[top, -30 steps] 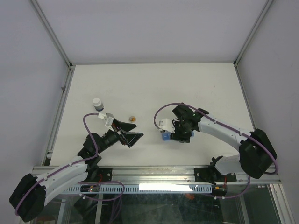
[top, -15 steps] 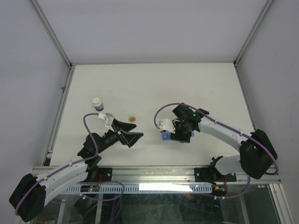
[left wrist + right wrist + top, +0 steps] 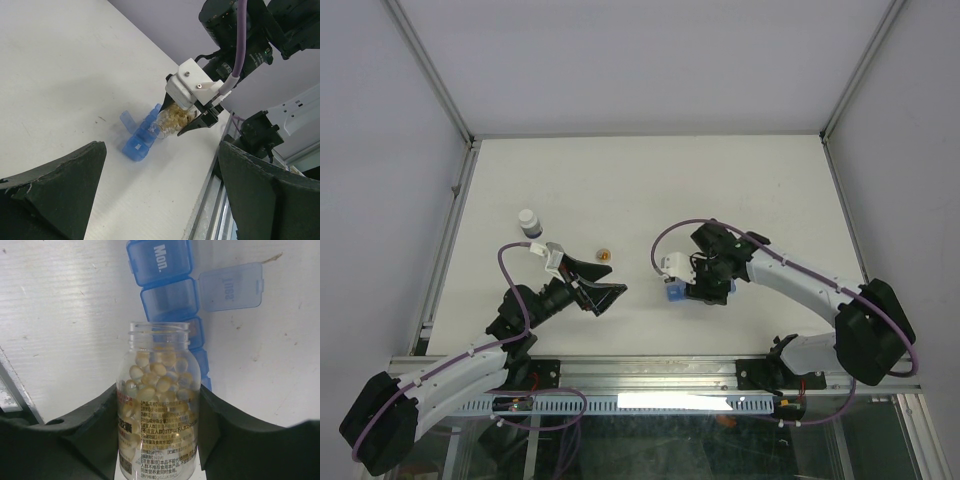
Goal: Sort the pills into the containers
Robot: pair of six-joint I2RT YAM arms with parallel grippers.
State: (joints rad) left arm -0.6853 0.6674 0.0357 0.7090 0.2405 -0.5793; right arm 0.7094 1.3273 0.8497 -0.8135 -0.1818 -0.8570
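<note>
Nothing visibly shifts since before: right gripper (image 3: 158, 425) clutches clear plastic bottle (image 3: 172, 120) over translucent blue pill-organiser strip (image 3: 167, 300); overtilting risks dumping pills (image 3: 155, 375) beside it; left gripper (image 3: 595, 285) gapes empty.

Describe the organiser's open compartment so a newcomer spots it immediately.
In the right wrist view, the blue pill organiser extends upward from behind the pill bottle. The open compartment sits directly below the closed Mon. compartment; unlike it, its lid is flipped out rightward.
</note>
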